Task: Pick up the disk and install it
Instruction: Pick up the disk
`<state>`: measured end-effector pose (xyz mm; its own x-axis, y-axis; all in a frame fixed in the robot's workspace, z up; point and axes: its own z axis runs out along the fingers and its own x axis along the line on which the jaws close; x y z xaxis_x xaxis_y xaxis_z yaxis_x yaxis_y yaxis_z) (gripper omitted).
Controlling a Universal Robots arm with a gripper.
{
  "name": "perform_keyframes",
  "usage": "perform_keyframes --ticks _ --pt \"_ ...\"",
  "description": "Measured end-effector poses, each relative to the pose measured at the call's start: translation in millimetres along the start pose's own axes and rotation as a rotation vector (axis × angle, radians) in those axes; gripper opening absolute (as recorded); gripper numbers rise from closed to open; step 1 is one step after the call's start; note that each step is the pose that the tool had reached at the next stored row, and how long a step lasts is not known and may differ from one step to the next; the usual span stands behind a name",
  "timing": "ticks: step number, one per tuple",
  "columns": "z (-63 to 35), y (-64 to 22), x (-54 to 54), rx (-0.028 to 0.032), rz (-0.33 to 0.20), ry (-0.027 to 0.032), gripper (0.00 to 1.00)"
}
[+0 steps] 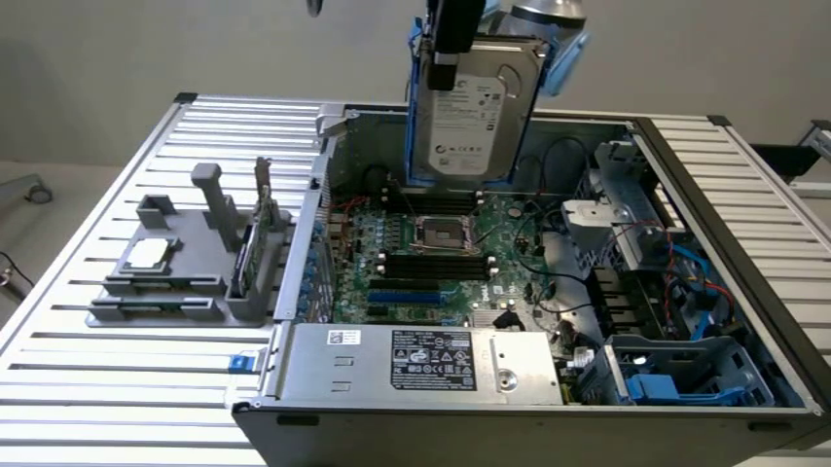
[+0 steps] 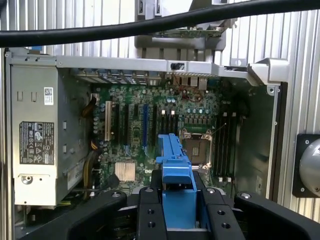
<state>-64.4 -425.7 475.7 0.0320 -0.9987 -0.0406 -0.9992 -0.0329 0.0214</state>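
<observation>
While aloft, disk point(image 1: 470, 117) between jaws

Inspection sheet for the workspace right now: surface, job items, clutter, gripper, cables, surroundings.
surface: slatted metal table, open computer case on it
job's things: disk held upright over the open case
clutter: grey fixture holding a small chip beside the case; blue drive cage inside it
grippers: gripper shut on the disk by its blue carrier
cables: black cable across the wrist view; wires inside the case
surroundings: plain wall behind
</observation>
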Motion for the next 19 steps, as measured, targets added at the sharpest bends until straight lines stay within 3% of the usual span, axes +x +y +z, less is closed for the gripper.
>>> perform_keyframes --ticks 6,19 --pt "-1.0 -19.6 14.5 -0.0001 0.000 0.0000 0.33" --pt "-2.7 -34.2 49.0 0.0000 0.000 0.0000 0.33"
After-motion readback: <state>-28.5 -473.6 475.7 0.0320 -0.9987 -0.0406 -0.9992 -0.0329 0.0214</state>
